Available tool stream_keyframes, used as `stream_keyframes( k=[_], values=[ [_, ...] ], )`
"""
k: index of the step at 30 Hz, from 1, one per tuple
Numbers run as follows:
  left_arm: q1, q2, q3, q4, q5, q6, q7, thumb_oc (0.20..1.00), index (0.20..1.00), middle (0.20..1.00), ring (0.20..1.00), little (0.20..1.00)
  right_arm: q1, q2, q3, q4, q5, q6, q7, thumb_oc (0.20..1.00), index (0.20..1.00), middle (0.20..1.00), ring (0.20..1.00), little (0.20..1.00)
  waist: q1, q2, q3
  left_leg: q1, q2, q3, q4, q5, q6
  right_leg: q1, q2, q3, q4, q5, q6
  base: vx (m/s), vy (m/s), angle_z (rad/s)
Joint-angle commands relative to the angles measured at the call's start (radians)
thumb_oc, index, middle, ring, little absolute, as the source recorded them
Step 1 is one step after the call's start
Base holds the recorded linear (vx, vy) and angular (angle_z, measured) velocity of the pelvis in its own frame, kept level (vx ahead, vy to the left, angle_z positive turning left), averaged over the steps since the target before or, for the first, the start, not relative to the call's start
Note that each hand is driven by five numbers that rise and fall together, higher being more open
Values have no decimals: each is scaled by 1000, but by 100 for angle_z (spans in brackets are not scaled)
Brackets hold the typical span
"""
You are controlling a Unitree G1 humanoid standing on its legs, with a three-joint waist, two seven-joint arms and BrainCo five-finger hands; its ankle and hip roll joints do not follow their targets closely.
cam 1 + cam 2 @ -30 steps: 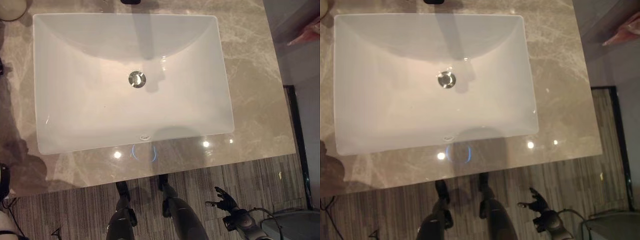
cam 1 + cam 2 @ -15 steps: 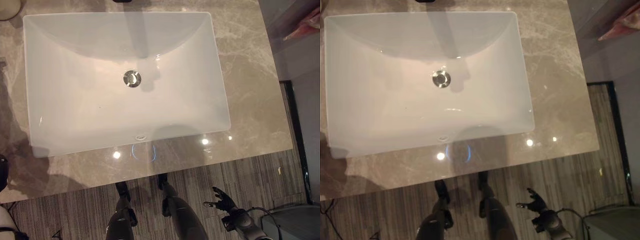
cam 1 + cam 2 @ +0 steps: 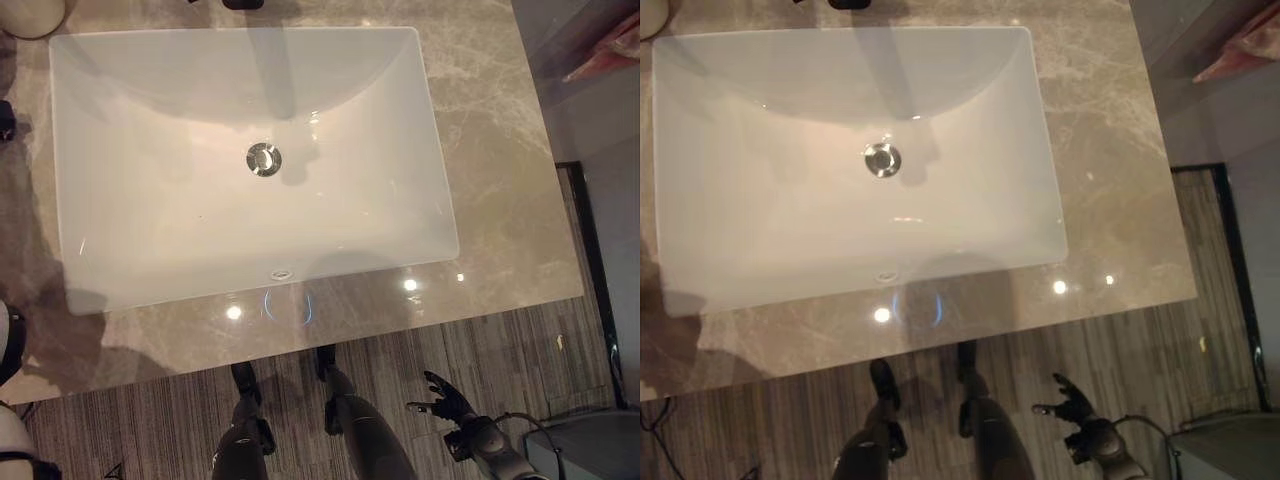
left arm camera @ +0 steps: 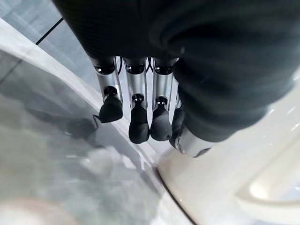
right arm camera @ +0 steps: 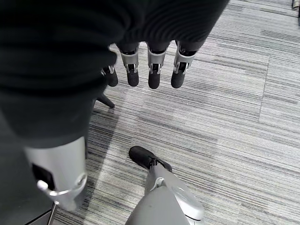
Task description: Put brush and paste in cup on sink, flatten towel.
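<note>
Right robot hand (image 3: 445,397) hangs below the worktop's near edge, over striped carpet floor (image 5: 225,108), fingers (image 5: 154,70) spread loose and straight, holding nothing. Left robot hand (image 4: 140,108) beside the sink's left side, fingers nearly closed, empty, over grey marble. White rectangular sink (image 3: 120,150) set in the marble worktop (image 3: 500,200), round metal drain (image 3: 263,159) near basin centre. Beyond the sink's far left corner, a pale rounded cup (image 3: 35,15), partly cut off. Brush, paste and towel cannot be made out.
</note>
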Motion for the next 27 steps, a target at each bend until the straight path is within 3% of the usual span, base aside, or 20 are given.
stream_keyframes(
  k=[1, 27],
  values=[
    [-48, -55, -39, 7, 24, -33, -2, 200, 200, 200, 200, 200, 41, -68, -6, -17, 15, -12, 2, 1000, 1000, 1000, 1000, 1000, -12, 38, -8, -5, 46, -123, 2, 33, -38, 43, -93, 26, -2, 87, 149, 0, 0, 0],
    [-86, -139, -58, -6, 39, -48, 25, 200, 200, 200, 200, 200, 59, -84, -2, -43, 18, -20, 2, 1000, 1000, 1000, 1000, 1000, -35, 32, -7, -14, 49, -107, 2, 35, -40, 24, -85, 41, -2, 92, 148, 0, 0, 0]
  ],
)
